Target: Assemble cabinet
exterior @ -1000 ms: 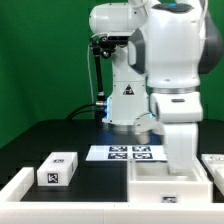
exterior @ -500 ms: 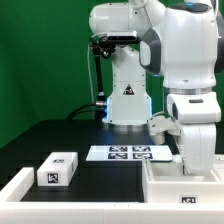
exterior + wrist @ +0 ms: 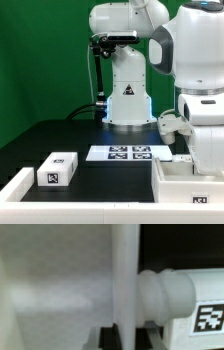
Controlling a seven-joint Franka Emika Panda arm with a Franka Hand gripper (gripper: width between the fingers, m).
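Exterior view: the cabinet [image 3: 190, 182] stands on the desk [image 3: 60, 140] at the lower right of the frame, cut off by the edge, so its long axis cannot be judged. It lies straight below the arm [image 3: 205, 125], which dips behind its rim. A block [image 3: 58, 168] sits well apart at lower left. Only fiducial tags show, with no readable writing.

Wrist view: the end effector [image 3: 125, 333] straddles a thin cabinet wall [image 3: 125, 274]. Its fingers [image 3: 106, 335] press against either side, so it appears clamped on the wall. A tagged knob [image 3: 175, 297] sits just beside it.
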